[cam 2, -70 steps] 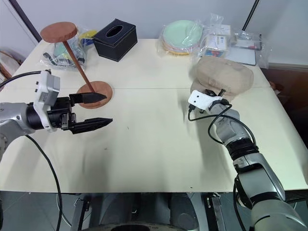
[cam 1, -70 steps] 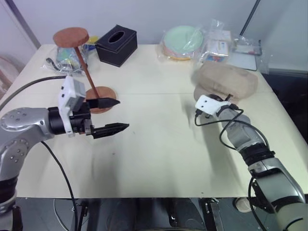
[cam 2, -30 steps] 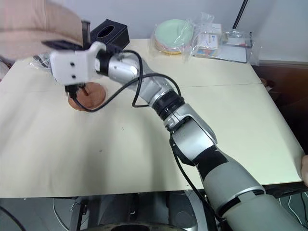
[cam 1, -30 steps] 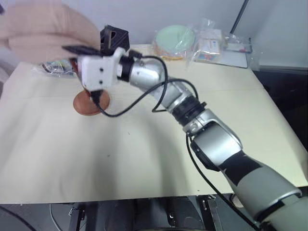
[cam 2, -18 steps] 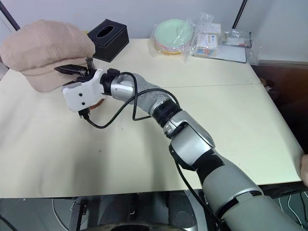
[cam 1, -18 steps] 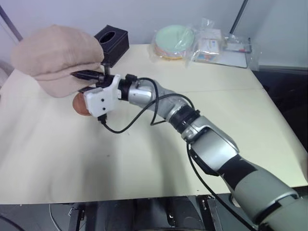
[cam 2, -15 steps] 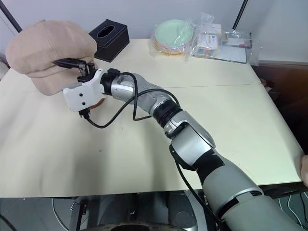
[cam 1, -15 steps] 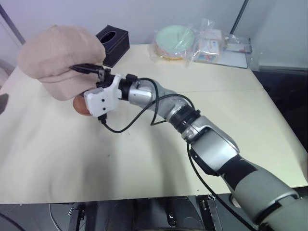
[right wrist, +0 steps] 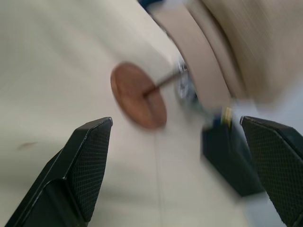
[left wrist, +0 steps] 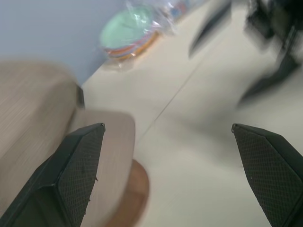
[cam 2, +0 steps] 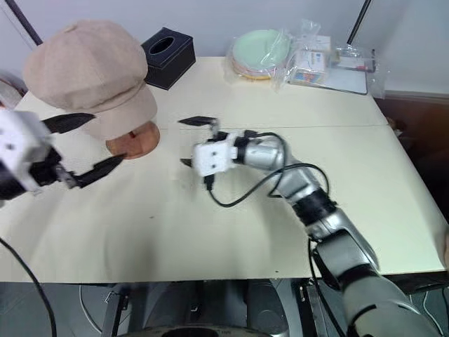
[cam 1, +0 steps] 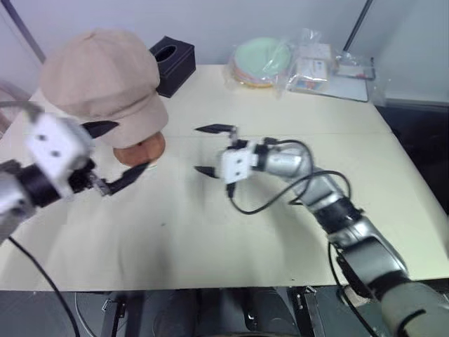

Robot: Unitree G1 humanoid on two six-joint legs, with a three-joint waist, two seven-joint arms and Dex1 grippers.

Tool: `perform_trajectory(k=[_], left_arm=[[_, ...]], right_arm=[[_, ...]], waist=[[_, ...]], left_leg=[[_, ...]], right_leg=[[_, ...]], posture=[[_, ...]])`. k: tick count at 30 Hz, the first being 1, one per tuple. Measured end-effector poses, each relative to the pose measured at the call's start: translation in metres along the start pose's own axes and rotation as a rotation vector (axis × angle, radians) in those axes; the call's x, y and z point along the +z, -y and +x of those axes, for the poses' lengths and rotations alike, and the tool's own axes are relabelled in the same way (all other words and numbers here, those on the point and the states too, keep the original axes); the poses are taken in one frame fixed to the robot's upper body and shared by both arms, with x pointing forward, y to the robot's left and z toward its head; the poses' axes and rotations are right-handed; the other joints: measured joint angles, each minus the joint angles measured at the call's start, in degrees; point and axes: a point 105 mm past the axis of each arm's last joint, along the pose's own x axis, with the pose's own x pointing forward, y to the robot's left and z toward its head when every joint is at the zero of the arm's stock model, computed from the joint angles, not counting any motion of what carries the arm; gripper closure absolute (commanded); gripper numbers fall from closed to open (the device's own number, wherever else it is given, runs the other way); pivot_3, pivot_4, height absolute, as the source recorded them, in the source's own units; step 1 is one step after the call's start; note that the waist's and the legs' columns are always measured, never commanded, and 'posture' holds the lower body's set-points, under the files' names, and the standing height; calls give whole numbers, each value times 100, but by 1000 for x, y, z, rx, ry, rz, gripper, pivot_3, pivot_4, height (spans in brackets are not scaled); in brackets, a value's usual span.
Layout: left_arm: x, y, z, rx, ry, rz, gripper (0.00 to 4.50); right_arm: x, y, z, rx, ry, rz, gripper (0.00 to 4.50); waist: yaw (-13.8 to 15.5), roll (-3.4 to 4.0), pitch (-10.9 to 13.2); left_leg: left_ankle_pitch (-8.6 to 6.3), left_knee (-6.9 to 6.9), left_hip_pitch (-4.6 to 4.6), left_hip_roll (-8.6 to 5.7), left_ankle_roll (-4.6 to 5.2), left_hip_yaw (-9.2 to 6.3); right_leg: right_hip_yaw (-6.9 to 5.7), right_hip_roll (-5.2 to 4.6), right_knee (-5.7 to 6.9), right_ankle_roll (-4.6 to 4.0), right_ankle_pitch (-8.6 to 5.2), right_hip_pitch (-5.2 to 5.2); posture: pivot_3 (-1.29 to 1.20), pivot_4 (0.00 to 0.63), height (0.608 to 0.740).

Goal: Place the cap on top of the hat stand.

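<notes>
On the left of the bench [cam 2: 231,232], the left claw [cam 2: 83,146] hangs with its two black fingers spread wide and nothing between them, pointing toward the hat stand [cam 2: 133,139] from just beside it. Next along, the cap [cam 2: 90,70] sits on top of that stand, its puffy crown covering the top disc and rod so that only the reddish-brown round base shows below the brim; the cap looks slightly tilted, brim drooping toward the front. Behind it stands a black tissue box [cam 2: 168,48], apart from the cap. Toward the middle of the bench, the right claw [cam 2: 191,142] is clear of the cap, its fingers also standing wide apart and empty, tips aimed back at the stand; the right wrist view looks along those fingers at the stand's base and rod with the cap's brim above. Farther right, at the back edge, lie a stack of coloured plates in plastic wrap [cam 2: 261,50] and some bagged packets [cam 2: 324,62], well away from the work. Judged from this, the placing looks done, with neither claw touching the cap. The cap lies to the left of the right claw and right beside the left one, so the left arm is the nearer if the seating needs a nudge; the risk is the tilted cap sliding off the small disc.
</notes>
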Motion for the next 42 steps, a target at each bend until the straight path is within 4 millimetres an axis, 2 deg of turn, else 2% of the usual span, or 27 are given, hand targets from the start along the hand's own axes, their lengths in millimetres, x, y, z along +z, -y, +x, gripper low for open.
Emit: perform_trajectory(k=[2,5,6,9,12,15,19,23,26,33,37,42], left_arm=[[-6,2,11,28,-51,159,0],[-13,-4,26,120,-89,355,0],[-14,-9,31,174,-95,409,0],[-19,-16,41,270,-122,544,0],[-32,-12,50,281,-165,643,0],[-48,-1,61,262,-201,671,0],[-47,-4,69,311,-208,717,0],[-51,-11,70,366,-240,738,0],[-56,-13,70,389,-265,737,863],[-63,-20,64,430,-294,728,4451],[-56,-32,56,492,-257,745,4451],[-70,-47,30,530,-169,778,4451]], right_arm=[[6,17,-23,-9,-15,189,65],[18,28,-53,50,-13,474,65],[25,30,-63,82,7,571,65],[51,44,-82,129,88,724,65],[71,56,-98,156,154,803,65],[85,68,-105,154,201,818,65],[92,89,-111,90,235,821,65],[90,94,-114,68,229,830,65],[88,92,-115,66,219,831,0],[86,91,-115,61,216,829,0],[86,93,-118,47,213,800,0],[83,94,-123,38,190,763,0]], waist=[[10,7,4],[53,13,7],[62,14,8],[48,13,8],[53,13,8],[48,13,8],[66,12,8],[72,12,8],[73,12,7],[83,12,7],[96,13,7],[56,13,7]], left_leg=[[0,-6,0,7,1,-1],[-1,-2,-5,14,2,-8],[-1,2,-8,14,2,-7],[-2,7,-11,13,4,-1],[-5,5,-12,13,10,1],[-5,9,-17,13,10,2],[-5,11,-21,13,11,1],[-6,10,-23,9,12,3],[-6,11,-25,7,12,2],[-6,12,-25,7,12,2],[-6,12,-23,7,12,2],[-7,7,-22,19,13,2]], right_leg=[[-4,17,2,-5,-3,-2],[-14,26,3,-12,-5,-1],[-14,26,3,-13,-4,-1],[-12,24,-1,-12,-3,-1],[-12,23,-3,-12,-3,-2],[-12,23,-2,-12,-3,-6],[-13,21,-2,-11,-3,-9],[-13,10,-1,-9,-2,-12],[-15,6,-1,-9,-2,-12],[-17,3,0,-8,-2,-11],[-17,0,0,-8,-2,-10],[-17,-20,1,-8,-2,-17]], posture=[[0,150,740],[0,150,740],[0,150,740],[0,150,740],[0,150,740],[0,150,740],[0,150,740],[0,150,740],[0,150,740],[0,150,740],[0,150,740],[0,150,740]])
